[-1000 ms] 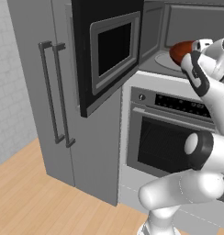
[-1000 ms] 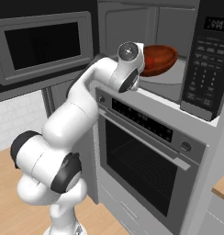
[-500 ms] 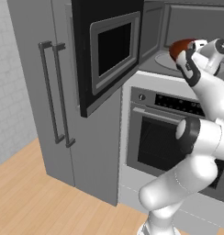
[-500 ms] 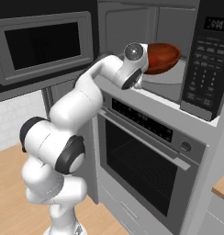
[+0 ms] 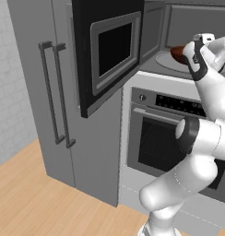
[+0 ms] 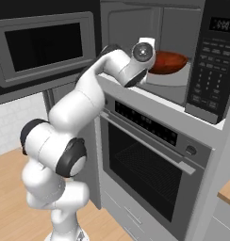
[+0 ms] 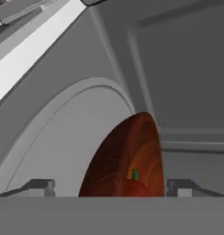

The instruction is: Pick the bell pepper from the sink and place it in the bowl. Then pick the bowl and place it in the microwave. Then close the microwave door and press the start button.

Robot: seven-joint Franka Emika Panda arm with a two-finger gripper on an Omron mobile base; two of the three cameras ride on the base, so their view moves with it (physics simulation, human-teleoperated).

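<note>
The bowl [image 6: 168, 62] sits on the round turntable [image 6: 169, 79] inside the microwave [image 6: 154, 52], and the hand view shows the bell pepper [image 7: 137, 187] lying in it, a small red lump with a green stem. In that view the bowl's rim lies in the space between the two grey fingertips [image 7: 39, 186], which stand spread on either side of it without pinching it; the hand [image 7: 109, 190] looks to be letting go, not gripping.

The bowl looks glossy and stiff, probably light but slick, so a hold is safest across the rim wall, one finger inside and one outside. The pepper is loose inside and could roll if the bowl is tipped or nudged.

From the base views the hand [image 6: 144, 51] is at the mouth of the cavity, close beside the bowl. The microwave door [image 5: 109, 50] hangs wide open to the left, its dark window facing the room. The control panel [image 6: 210, 61] is on the right of the cavity. Below is the oven [image 6: 150, 164] with its bar handle. A tall grey fridge [image 5: 50, 92] stands left of the door.

By my reading, the bowl is placed; backing the hand out, the door and the start button remain.
</note>
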